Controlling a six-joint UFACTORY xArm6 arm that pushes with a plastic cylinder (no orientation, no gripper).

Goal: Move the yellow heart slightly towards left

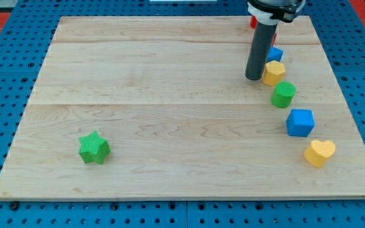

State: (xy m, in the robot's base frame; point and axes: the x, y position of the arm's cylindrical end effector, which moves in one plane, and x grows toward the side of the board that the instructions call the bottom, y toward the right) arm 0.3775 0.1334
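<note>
Yellow heart (320, 152) sits at the view's bottom right of the table (170, 126), near the right edge and close to the bottom edge, lobes pointing to the view's top. Nothing touches it.

Green star (94, 147) is alone at the view's lower left, well apart from everything else.

Blue cube (300, 122) is just above and slightly left of the heart, small gap between them. Next up the line is a green cylinder-like block (284, 94), tilted a little, near the cube but not touching it as far as the view shows.

Above that, a second yellow block (274, 73), a hexagonal prism. The rod's tip (254, 78) is down at table level directly on its left side, touching or just about touching; contact can't be confirmed from this angle. The tip is well apart from the heart, with the green block and the cube in between.

A smaller blue block (275, 54) sits just above the second yellow one, partly hidden behind the rod; shape unclear. A sliver of a red block (253, 22) shows at the view's top beside the rod mount, mostly covered.

Tool state: plain dark rod, no jaws, holding nothing.

The five right-side blocks form a loose diagonal from top centre-right down to the heart.
</note>
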